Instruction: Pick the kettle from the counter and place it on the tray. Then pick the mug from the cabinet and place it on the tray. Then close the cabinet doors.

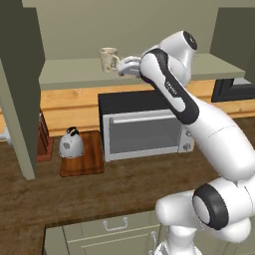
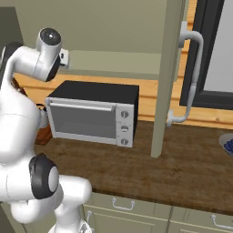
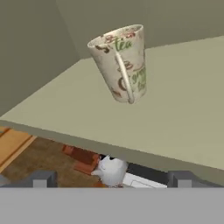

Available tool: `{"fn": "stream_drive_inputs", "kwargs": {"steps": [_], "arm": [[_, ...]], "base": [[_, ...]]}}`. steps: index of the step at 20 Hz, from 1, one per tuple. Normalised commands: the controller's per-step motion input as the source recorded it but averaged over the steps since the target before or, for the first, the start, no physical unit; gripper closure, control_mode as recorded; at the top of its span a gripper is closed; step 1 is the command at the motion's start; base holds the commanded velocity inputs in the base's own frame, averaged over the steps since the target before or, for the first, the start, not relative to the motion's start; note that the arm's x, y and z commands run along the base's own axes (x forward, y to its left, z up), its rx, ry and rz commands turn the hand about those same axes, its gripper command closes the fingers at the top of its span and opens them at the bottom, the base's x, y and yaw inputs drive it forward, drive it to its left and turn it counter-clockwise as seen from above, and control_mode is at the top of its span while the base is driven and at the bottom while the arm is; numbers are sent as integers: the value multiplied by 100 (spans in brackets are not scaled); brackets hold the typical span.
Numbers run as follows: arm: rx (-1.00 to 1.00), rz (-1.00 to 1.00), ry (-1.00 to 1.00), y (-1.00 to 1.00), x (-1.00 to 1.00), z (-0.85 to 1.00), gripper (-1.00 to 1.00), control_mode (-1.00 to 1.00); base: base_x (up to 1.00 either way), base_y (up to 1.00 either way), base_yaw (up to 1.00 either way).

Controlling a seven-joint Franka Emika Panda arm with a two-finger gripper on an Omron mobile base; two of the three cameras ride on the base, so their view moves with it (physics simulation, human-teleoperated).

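The cream mug (image 1: 108,59) stands upright on the pale green cabinet shelf (image 1: 69,72), its handle turned toward my hand. In the hand view the mug (image 3: 120,63) sits ahead of my gripper (image 3: 111,179), apart from it. The fingertips (image 3: 41,178) are spread wide with nothing between them. My gripper (image 1: 121,68) hovers at shelf height just right of the mug. The white kettle (image 1: 71,144) rests on the reddish-brown tray (image 1: 89,162) on the counter (image 1: 129,184). Both cabinet doors stand open: the left (image 1: 20,89) and the right (image 2: 167,77).
A black and silver microwave (image 1: 144,127) sits on the counter right of the tray, under my arm. The right door's bar handle (image 2: 193,77) juts out over the worktop. A pale grey bowl (image 2: 227,145) lies at the far right. Olive drawers (image 1: 114,229) run below the counter.
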Motion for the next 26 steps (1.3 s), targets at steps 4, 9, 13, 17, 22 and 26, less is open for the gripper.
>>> {"fn": "stream_drive_inputs", "kwargs": {"steps": [4,9,13,17,22,26], "arm": [[-9,17,0,0,55,34,-100,-100],[-9,29,0,0,49,3,-100,-100],[-11,32,-6,3,38,0,-100,-100],[-8,14,-13,25,15,-7,-100,-100],[-6,0,-8,55,21,-24,-100,-100],[-1,0,0,13,36,-22,-100,-100]], "base": [[0,0,0],[0,0,0],[0,0,0],[0,0,0],[0,0,0],[0,0,0]]}}
